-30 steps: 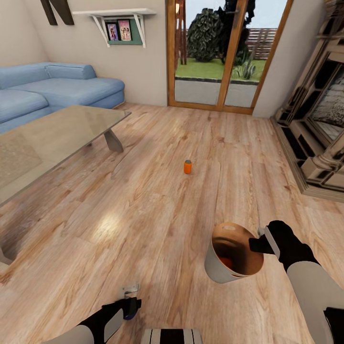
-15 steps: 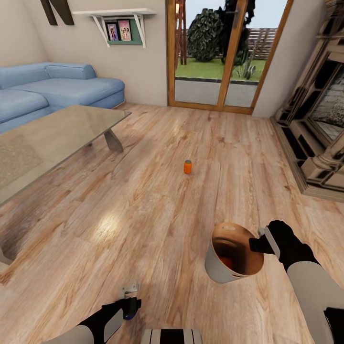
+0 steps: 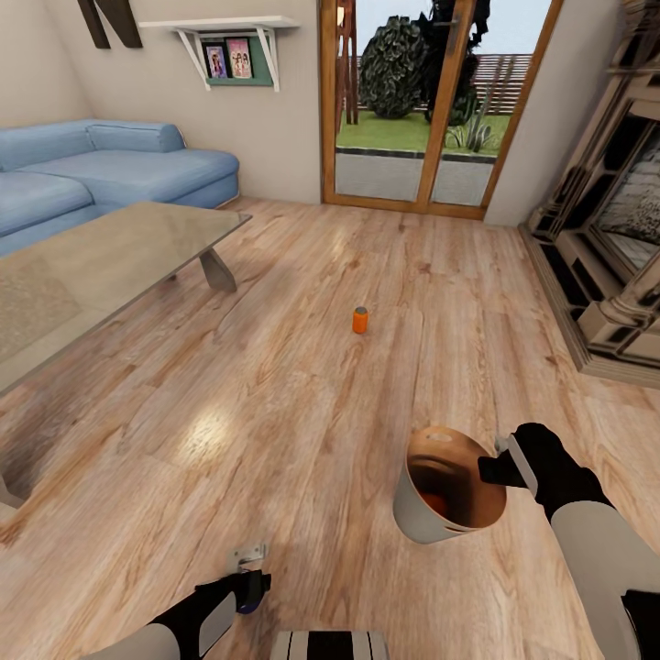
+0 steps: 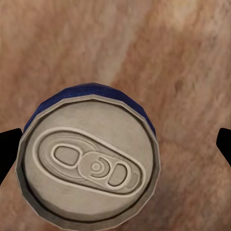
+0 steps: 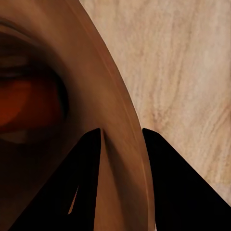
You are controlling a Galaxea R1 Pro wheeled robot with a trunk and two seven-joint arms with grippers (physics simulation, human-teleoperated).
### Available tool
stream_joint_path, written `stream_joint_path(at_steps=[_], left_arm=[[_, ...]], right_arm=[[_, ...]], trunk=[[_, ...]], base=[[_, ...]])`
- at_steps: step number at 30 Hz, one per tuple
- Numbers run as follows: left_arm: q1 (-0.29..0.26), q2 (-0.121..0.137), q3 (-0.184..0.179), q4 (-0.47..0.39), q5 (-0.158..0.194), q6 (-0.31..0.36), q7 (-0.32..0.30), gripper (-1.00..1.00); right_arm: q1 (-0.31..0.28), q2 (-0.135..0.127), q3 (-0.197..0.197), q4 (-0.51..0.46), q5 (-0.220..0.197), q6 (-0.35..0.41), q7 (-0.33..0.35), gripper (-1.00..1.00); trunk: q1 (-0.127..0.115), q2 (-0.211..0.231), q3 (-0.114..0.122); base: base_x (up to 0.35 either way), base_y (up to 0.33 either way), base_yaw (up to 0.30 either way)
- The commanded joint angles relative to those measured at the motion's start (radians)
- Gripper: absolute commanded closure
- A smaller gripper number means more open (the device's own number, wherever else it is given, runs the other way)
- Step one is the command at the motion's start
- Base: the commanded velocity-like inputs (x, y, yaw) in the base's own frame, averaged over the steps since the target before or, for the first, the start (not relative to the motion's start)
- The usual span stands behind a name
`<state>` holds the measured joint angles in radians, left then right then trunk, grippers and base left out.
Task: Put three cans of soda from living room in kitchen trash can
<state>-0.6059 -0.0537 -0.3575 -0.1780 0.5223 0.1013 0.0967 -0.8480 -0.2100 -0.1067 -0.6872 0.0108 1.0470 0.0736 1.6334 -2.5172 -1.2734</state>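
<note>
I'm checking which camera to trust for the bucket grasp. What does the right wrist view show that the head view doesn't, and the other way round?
Right wrist view: the fingers straddling the trash can's wall, one inside, one outside, closed on it.

Head view: the orange can standing on the floor, the glass table, the sofa, and the left gripper by the blue can.

Both: the trash can, a reddish can inside, the right gripper at its rim.

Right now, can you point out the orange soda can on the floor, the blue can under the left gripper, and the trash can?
orange soda can [image 3: 360,321], head view, middle of its side.
blue can [image 4: 89,161], left wrist view, silvery top by the tab.
trash can [image 3: 414,518], head view, grey outer wall.
</note>
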Motion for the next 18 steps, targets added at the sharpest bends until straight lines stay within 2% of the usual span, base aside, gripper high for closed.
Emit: stream_joint_path(at_steps=[1, 18], left_arm=[[0.000, 0.000, 0.000, 0.000, 0.000, 0.000, 0.000, -1.00], [0.000, 0.003, 0.002, 0.001, 0.005, 0.000, -0.004, -1.00]], right_arm=[[0.000, 0.000, -0.001, 0.000, -0.022, 0.000, 0.005, 1.00], [0.000, -0.001, -0.001, 0.000, -0.022, 0.000, 0.005, 1.00]], trunk=[[0.000, 0.000, 0.000], [0.000, 0.000, 0.000]], base=[[0.000, 0.000, 0.000], [0.000, 0.000, 0.000]])
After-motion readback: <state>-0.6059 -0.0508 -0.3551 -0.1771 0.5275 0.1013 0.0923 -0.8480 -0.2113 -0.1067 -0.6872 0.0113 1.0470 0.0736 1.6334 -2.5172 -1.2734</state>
